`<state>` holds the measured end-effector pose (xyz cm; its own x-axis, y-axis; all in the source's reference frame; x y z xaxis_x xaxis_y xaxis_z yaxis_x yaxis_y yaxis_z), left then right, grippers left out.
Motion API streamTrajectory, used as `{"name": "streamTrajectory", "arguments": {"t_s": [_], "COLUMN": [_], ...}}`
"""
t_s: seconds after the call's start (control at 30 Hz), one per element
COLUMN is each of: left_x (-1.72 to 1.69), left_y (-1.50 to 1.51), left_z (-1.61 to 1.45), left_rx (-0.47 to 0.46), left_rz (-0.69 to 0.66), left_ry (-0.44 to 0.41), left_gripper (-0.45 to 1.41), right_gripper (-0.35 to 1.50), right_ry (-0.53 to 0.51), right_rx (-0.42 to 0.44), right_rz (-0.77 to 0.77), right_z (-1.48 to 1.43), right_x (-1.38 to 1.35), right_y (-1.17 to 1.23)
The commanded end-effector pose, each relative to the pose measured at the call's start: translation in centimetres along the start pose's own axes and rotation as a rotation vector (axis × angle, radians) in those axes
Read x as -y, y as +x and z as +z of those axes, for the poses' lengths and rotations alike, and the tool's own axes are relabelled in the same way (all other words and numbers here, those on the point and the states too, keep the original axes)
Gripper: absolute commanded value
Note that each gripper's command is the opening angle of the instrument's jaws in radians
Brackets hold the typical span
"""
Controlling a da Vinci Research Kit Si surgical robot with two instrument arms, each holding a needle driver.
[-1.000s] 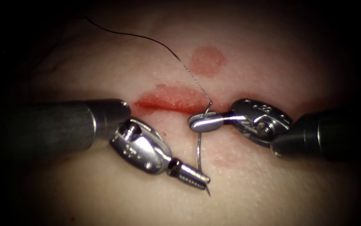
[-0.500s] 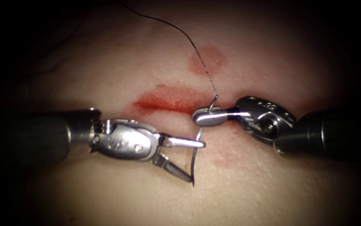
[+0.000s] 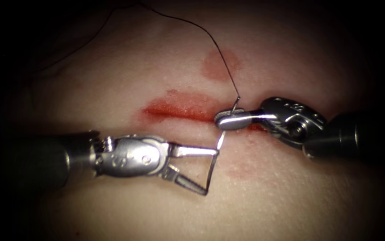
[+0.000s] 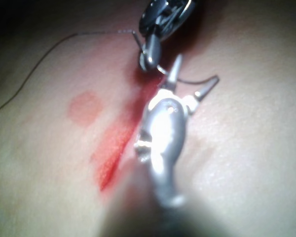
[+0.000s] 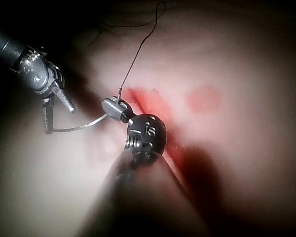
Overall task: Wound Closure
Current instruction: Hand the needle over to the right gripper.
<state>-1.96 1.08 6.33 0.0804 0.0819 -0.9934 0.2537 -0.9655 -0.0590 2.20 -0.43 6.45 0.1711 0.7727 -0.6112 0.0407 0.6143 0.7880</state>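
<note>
The curved needle (image 3: pixel 213 164) hangs free above the tissue, just below the cut (image 3: pixel 179 109). My right tool (image 3: pixel 229 120) is shut on it near its thread end, over the cut's right end. The left tool (image 3: pixel 210 172) comes in from the left with jaws open and holds nothing; the needle's lower half crosses just past its fingertips (image 3: pixel 201 152). Dark thread (image 3: pixel 219 49) runs from the needle's tail up and back to the left. In the left wrist view the open left tool (image 4: pixel 197 69) faces the needle (image 4: pixel 187 81). In the right wrist view the right tool (image 5: pixel 113 106) holds the needle (image 5: pixel 84 127).
Red fluid lines the cut, and a round red patch (image 3: pixel 219 64) lies on the tissue above it. A faint pink mark (image 3: pixel 241 169) sits below the cut's right end. Both tool shafts lie low over the tissue at either side.
The left tool's jaws, shut on the needle near its point a second ago, have opened and let it go. The right tool, still holding the needle, has shifted slightly right.
</note>
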Motion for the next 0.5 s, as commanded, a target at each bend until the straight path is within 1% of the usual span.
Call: {"name": "streamTrajectory", "arguments": {"t_s": [0.03, 0.13, 0.3, 0.33, 0.5], "left_x": [-0.01, -0.07, -0.16, -0.19, -0.24], "left_y": [-0.07, -0.06, -0.04, -0.02, 0.01], "left_z": [0.04, -0.02, -0.12, -0.17, -0.32], "left_rx": [0.003, 0.023, 0.057, 0.067, 0.086], "left_rz": [-0.009, -0.040, -0.077, -0.101, -0.162], "left_ry": [-0.008, -0.033, -0.072, -0.085, -0.113], "left_gripper": [0.63, 0.63, 0.64, 0.64, 0.64], "right_gripper": [-0.35, -0.35, -0.35, -0.35, -0.35], "right_ry": [-0.015, -0.052, -0.072, -0.082, -0.148], "right_rx": [-0.004, -0.006, -0.011, -0.011, 0.034], "right_rz": [-0.007, -0.022, -0.049, -0.060, -0.106], "right_z": [0.02, -0.02, -0.03, -0.04, -0.01], "right_x": [-0.05, -0.10, -0.13, -0.14, -0.17], "right_y": [-0.01, 0.09, 0.14, 0.16, 0.19]}}
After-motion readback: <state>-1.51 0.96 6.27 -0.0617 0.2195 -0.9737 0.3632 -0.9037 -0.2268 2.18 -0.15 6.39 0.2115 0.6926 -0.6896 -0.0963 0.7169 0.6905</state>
